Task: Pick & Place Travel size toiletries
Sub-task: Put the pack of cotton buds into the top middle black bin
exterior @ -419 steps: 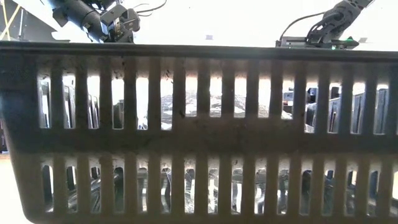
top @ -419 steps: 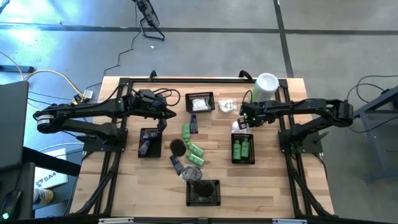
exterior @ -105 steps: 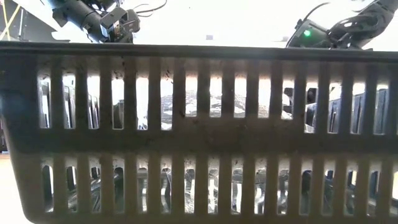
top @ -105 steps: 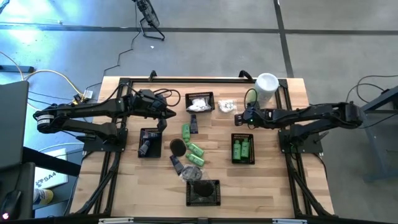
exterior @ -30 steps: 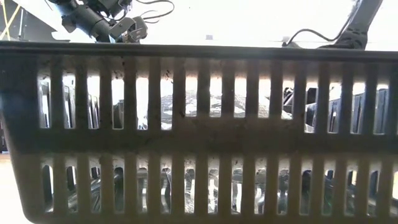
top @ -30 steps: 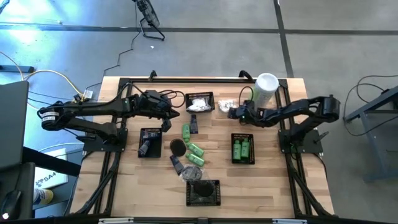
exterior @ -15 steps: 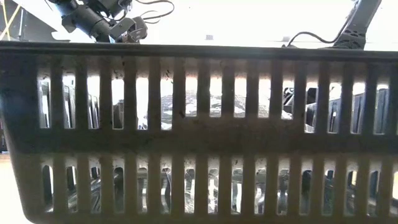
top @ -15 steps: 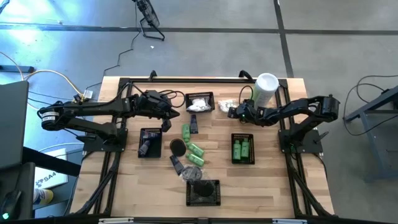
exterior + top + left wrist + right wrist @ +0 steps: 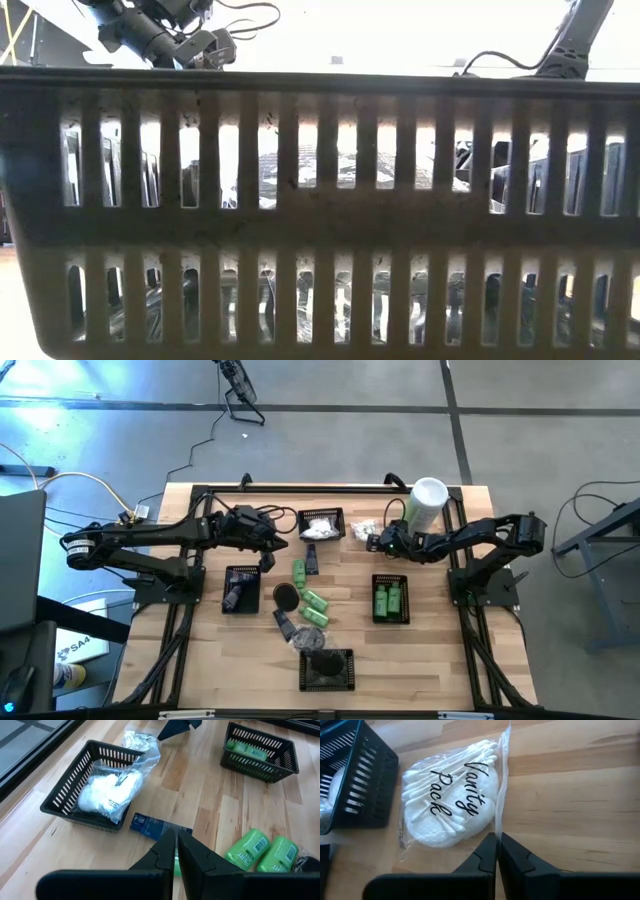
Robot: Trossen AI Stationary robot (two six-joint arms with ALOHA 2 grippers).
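A clear packet of white cotton swabs [image 9: 450,805] lies on the wood at the table's far side, also seen from above [image 9: 362,530]. My right gripper [image 9: 497,840] [image 9: 374,541] is shut at its edge. My left gripper [image 9: 176,837] [image 9: 268,552] hangs shut and empty above the table, over a dark blue tube [image 9: 160,827]. Loose green bottles [image 9: 312,600], a dark round piece [image 9: 287,595] and black tubes [image 9: 283,623] lie mid-table. My right gripper pinches the packet's clear plastic edge [image 9: 500,822] between its two fingertips, on the side that faces the table's right. The fingers slant down from the table's right side. The packet lies flat on the wood, its swab-filled part beyond the fingertips.
Black baskets stand around: one with white packets [image 9: 322,523], one with green bottles [image 9: 390,598], one with black tubes [image 9: 241,588], one at the near edge [image 9: 327,668]. A pale-green canister [image 9: 428,500] stands far right. A basket wall [image 9: 320,220] blocks the low view.
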